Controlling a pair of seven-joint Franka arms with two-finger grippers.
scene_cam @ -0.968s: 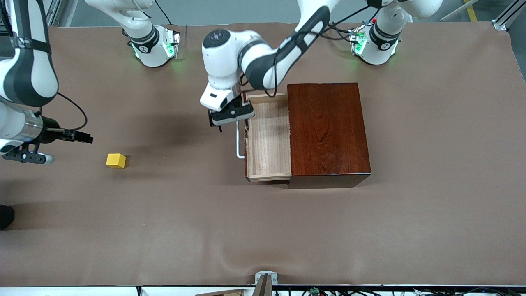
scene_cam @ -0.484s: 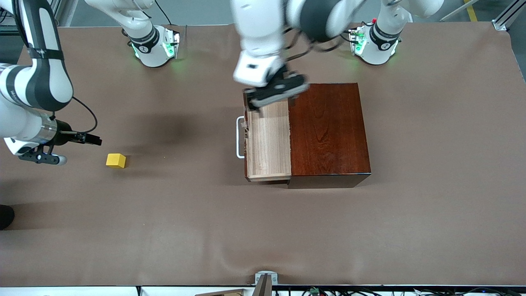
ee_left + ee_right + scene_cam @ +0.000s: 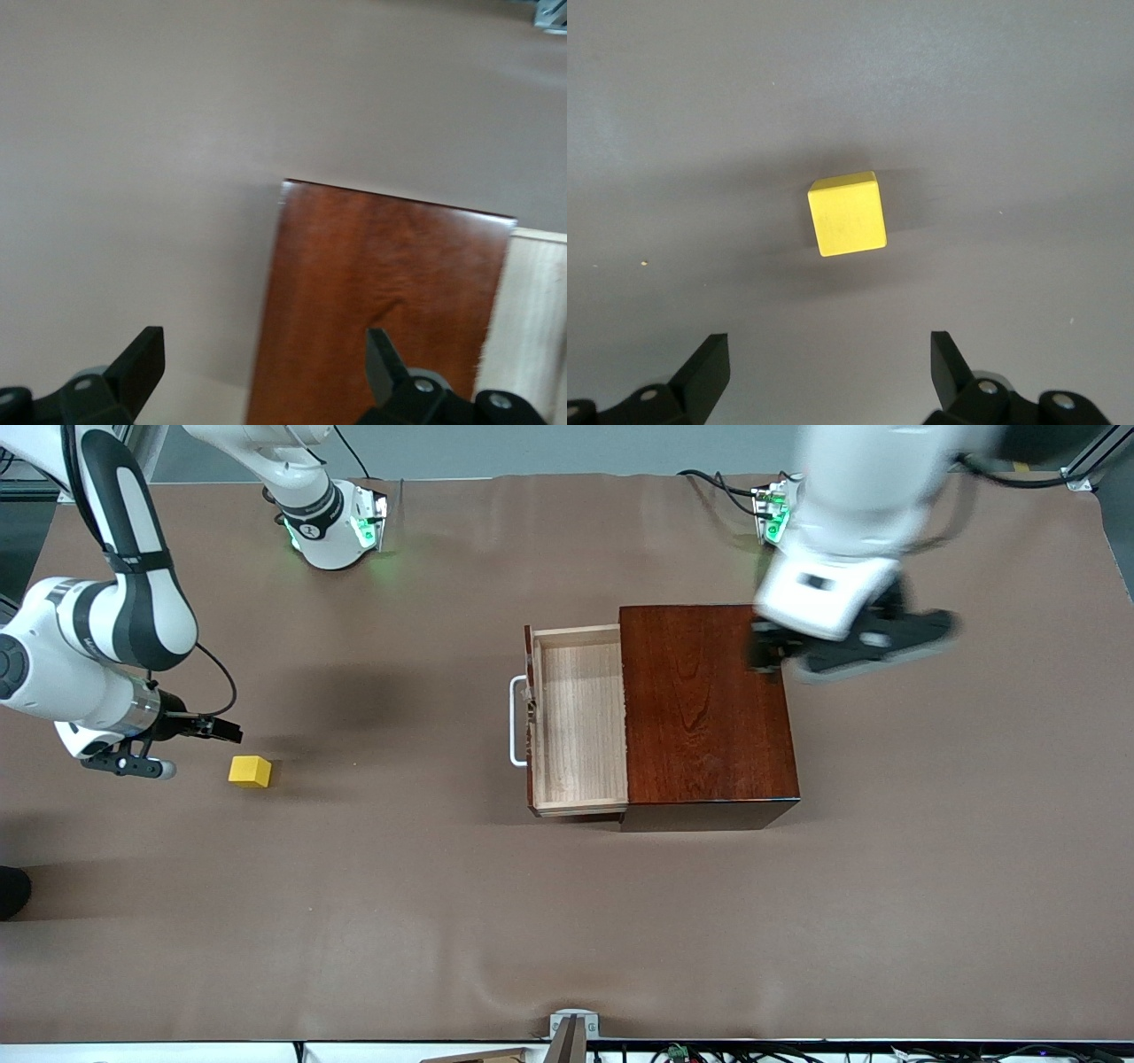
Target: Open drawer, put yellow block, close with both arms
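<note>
**Two white arms, black bands, green-lit bases**

Both arms are showing glossy white rounded shells broken by black bands at the joints. The right arm [image 3: 106, 615] is wearing a long black stripe down its upper link and a silver metal ring at the wrist, with a thin black cable looping beside it. Its base [image 3: 332, 522] is glowing green and carrying a small round mark on a black collar. The left arm's base [image 3: 780, 514] is glowing green too, with black cables trailing from it. The right claw [image 3: 828, 376] is showing black wedge-shaped fingers [image 3: 709, 363] on grey mounts with round screws. The left claw [image 3: 266, 372] is looking the same: matte black fingers [image 3: 383, 354], screw heads at their roots.
</note>
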